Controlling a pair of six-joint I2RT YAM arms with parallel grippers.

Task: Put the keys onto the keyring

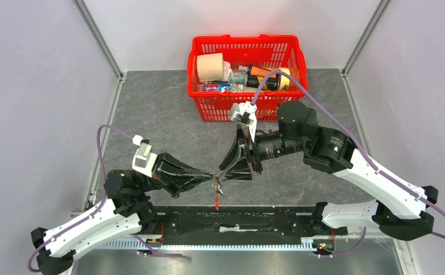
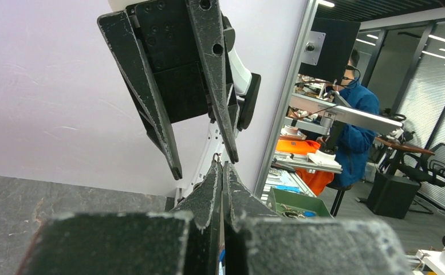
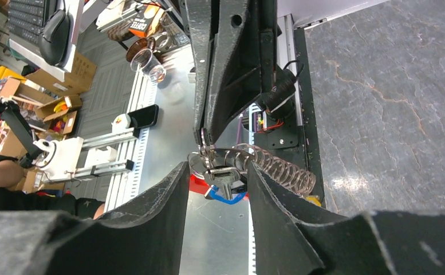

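Seen from above, two arms are facing each other tip to tip over the near middle of the grey bench. The left claw is pointing in from the left and the right claw from the right. The keyring is dangling between their tips with its red strap hanging toward the near edge, and a red basket of odds and ends is sitting well apart at the far side. From the left wrist, the left claw is showing its two fingers pressed together into one wedge, while the right claw is hanging just above with its fingers spread; the keyring is hidden behind the tips here. From the right wrist, the right claw is standing open. Its fingers are flanking, but apparently not pinching, a silver key with a blue head, which is hanging with the keyring just below the left claw. That claw is pointing down from the top of the view and gripping the ring's wire, and the silvery coil is trailing off to the right. The black-headed key cannot be picked out. By the look of it, the threading step is in hand, with the blue key sitting at or on the ring, though whether it is fully through cannot be told. The next move is likely calling for the left claw to let go of the ring. The right claw would first pinch the key.
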